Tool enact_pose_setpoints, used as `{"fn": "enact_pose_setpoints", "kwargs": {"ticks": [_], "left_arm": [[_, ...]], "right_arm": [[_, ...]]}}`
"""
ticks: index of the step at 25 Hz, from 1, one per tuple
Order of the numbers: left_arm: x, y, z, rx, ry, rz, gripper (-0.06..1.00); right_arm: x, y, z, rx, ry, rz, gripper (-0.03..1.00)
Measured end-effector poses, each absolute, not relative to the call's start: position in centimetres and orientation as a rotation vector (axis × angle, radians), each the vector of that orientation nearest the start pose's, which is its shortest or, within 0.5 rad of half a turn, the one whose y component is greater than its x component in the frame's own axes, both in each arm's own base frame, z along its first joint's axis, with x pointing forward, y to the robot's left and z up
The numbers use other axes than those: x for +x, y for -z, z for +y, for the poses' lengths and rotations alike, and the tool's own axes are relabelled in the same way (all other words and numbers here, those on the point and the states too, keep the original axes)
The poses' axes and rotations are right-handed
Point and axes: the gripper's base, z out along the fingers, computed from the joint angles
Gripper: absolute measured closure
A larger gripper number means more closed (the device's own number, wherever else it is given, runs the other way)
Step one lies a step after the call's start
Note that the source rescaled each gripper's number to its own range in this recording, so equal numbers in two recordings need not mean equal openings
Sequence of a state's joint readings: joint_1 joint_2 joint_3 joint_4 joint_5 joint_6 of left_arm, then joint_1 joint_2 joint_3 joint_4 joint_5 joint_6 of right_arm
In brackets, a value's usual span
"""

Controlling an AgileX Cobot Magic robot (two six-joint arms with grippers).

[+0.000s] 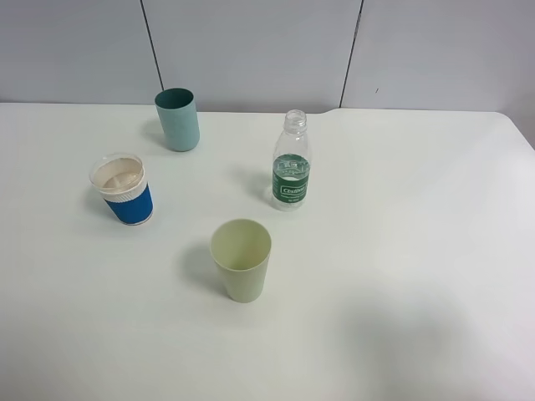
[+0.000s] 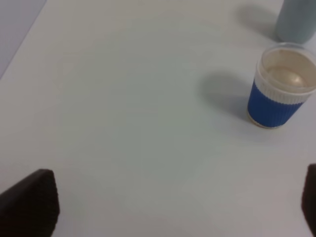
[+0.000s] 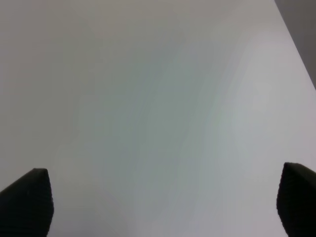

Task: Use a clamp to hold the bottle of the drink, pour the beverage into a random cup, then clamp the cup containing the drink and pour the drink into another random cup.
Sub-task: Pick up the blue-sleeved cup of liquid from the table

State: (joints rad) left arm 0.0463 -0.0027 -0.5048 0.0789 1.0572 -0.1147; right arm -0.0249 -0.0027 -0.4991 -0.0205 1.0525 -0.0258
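Observation:
The clear ribbed bottle (image 1: 291,162) with a green label stands uncapped right of centre on the white table (image 1: 401,251), a little drink low inside. The blue-sleeved paper cup (image 1: 124,190) (image 2: 281,86) stands at the left, with liquid in its cream inside. The pale green cup (image 1: 242,260) stands near the front centre and looks empty. Neither arm shows in the exterior high view. My left gripper (image 2: 177,207) is open over bare table, well short of the paper cup. My right gripper (image 3: 163,205) is open over bare table with nothing between its fingers.
A teal tumbler (image 1: 177,119) (image 2: 296,19) stands at the back left, beyond the paper cup. Grey wall panels (image 1: 267,50) rise behind the table's far edge. The table's right edge (image 3: 296,44) shows in the right wrist view.

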Motion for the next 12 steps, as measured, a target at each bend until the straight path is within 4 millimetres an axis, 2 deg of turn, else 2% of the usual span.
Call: {"fn": "enact_pose_setpoints", "kwargs": {"ticks": [12], "left_arm": [[-0.61,-27.91,0.60,-0.167,-0.052,2.024,-0.06]], "right_arm": [[-0.49,-27.77,-0.16,0.000,0.057,2.035,0.20]]}}
